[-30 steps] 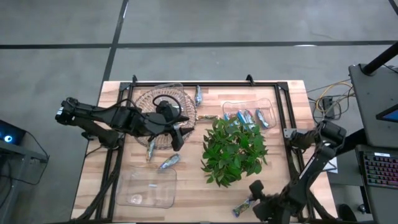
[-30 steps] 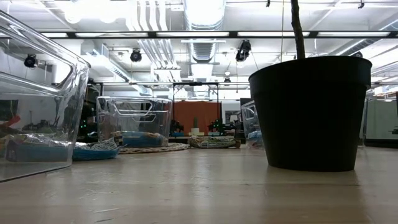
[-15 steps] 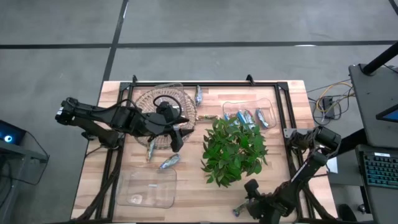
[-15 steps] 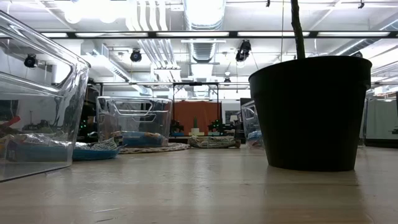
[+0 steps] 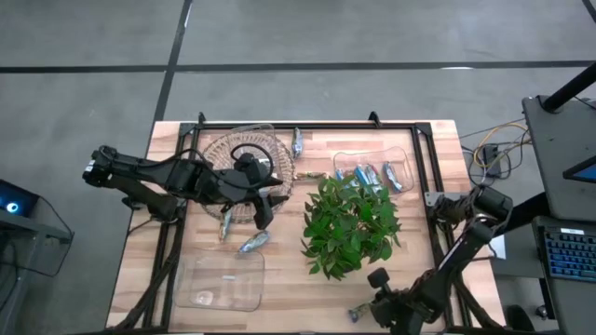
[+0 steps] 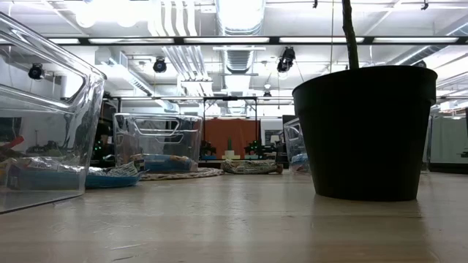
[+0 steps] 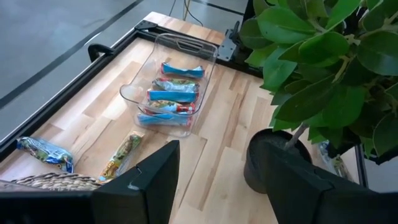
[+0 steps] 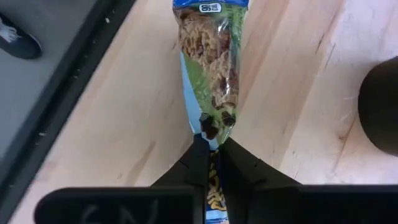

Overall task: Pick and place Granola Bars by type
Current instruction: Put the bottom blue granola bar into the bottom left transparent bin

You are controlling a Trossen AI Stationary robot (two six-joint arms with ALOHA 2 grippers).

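Observation:
A granola bar (image 8: 208, 74) in a blue and green wrapper lies on the wood close to the table's near edge (image 5: 357, 313). My right gripper (image 8: 210, 155) is shut on it, low over the table (image 5: 365, 309). My left gripper (image 5: 264, 209) hangs open over the right side of a wicker basket (image 5: 244, 154), with nothing between its fingers (image 7: 211, 180). Loose bars (image 5: 225, 223) lie at the far edge (image 5: 297, 142) and left of the plant, (image 5: 252, 243). More bars lie in a clear tray (image 5: 372, 172) at the far right. My right gripper pinches the bar between its two fingertips (image 8: 200, 146), about midway along the wrapper (image 8: 212, 127). The fingers come steeply from above and close on the bar's two long sides. The bar lies flat on the table, its blue end (image 8: 210, 7) pointing away from the gripper.
The plant's black pot (image 6: 363, 131) stands mid-table, close to the held bar (image 8: 382, 106). An empty clear tray (image 5: 222, 279) sits at the near left. A dark metal frame rail (image 8: 59, 93) runs along the table's edge beside the bar.
In the high view my right gripper covers more of the bar at the near edge than a second ago. The bar lies where it did.

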